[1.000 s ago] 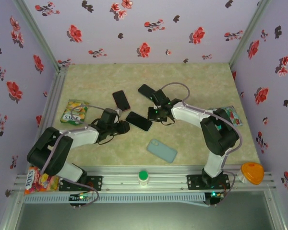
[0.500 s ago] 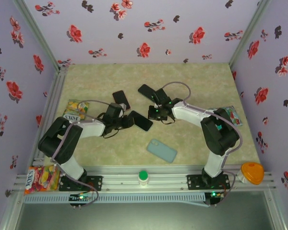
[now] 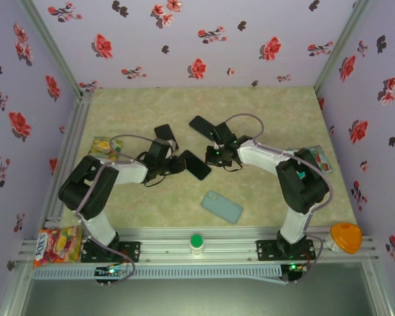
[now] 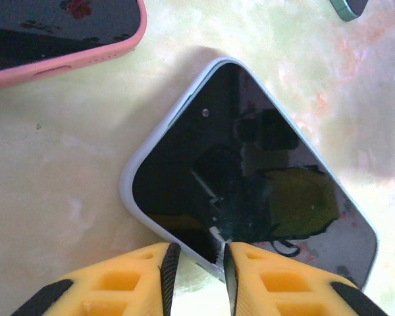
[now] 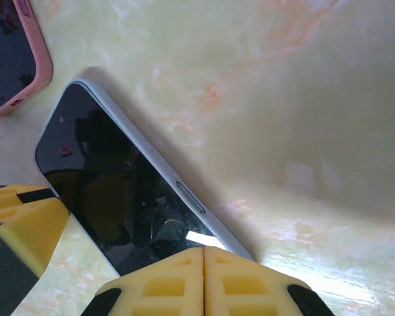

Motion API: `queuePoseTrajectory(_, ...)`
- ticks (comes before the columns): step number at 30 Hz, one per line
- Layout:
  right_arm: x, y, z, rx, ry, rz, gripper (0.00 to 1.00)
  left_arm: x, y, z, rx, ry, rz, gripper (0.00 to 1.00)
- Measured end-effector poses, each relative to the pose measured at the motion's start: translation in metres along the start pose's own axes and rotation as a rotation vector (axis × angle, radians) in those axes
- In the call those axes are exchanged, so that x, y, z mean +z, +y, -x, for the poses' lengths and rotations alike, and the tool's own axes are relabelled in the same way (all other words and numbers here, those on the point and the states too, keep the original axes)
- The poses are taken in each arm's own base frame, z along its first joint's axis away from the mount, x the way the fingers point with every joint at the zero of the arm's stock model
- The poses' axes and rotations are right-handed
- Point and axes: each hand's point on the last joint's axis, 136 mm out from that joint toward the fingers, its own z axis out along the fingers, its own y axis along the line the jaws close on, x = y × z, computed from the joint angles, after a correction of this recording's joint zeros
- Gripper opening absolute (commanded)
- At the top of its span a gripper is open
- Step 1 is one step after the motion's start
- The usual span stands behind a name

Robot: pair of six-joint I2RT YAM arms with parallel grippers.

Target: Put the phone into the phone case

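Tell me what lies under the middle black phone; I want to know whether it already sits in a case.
A pale rim edges the black phone, resting on the marbled table. Whether that rim is a case can't be told; its underside is hidden. The teal case lies apart, nearer the arms.
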Motion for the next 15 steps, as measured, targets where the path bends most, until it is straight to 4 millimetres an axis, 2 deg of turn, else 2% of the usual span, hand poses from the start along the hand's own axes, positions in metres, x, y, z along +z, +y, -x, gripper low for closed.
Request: queuePoseTrajectory(15, -0.008, -0.007, -0.007, 0.005, -0.001, -0.003, 0.10, 0.019, -0.019, 0.025, 0.020, -0.019, -0.038, 0.30)
